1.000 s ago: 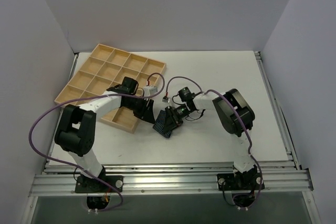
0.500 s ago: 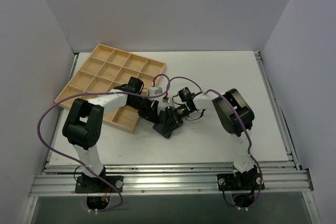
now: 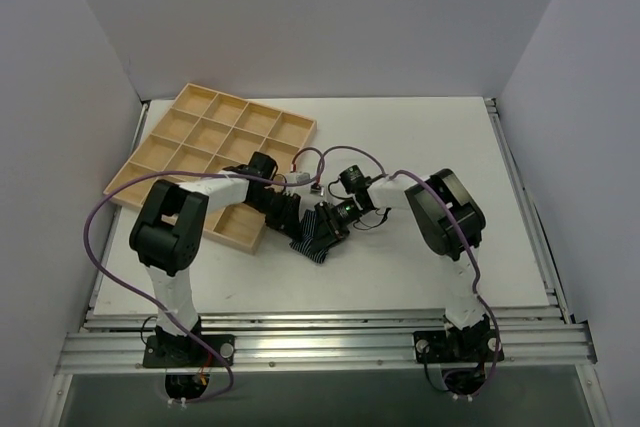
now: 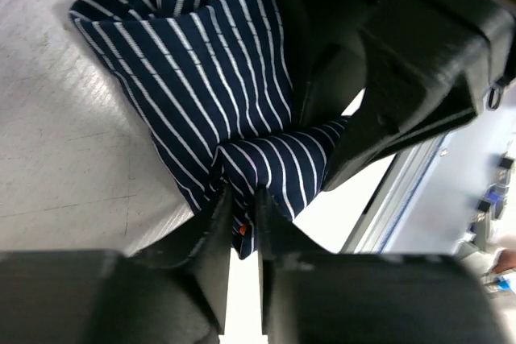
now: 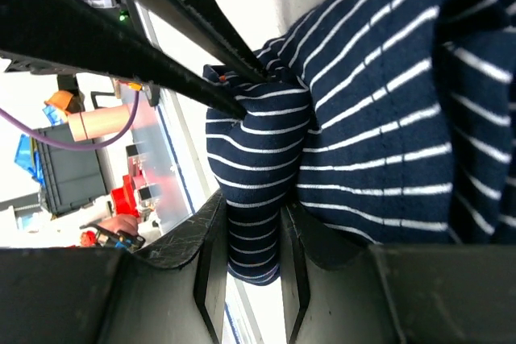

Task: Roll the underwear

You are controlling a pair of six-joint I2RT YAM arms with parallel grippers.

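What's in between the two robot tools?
The striped underwear: the left tool and right tool each pinch a fold, clearest in both wrist views.

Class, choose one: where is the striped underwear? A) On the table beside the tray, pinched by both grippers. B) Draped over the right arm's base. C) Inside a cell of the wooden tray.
A: the underwear lies on the table beside the tray, with the left gripper and the right gripper each closed on a fold of it.

- Looks like a robotics lab test cell.
- Has plain white wall panels (image 3: 300,17) boxing in a white table (image 3: 420,137).
- Carries two arm bases (image 3: 183,347) on an aluminium rail frame (image 3: 320,349), purple cables (image 3: 87,237) trailing.
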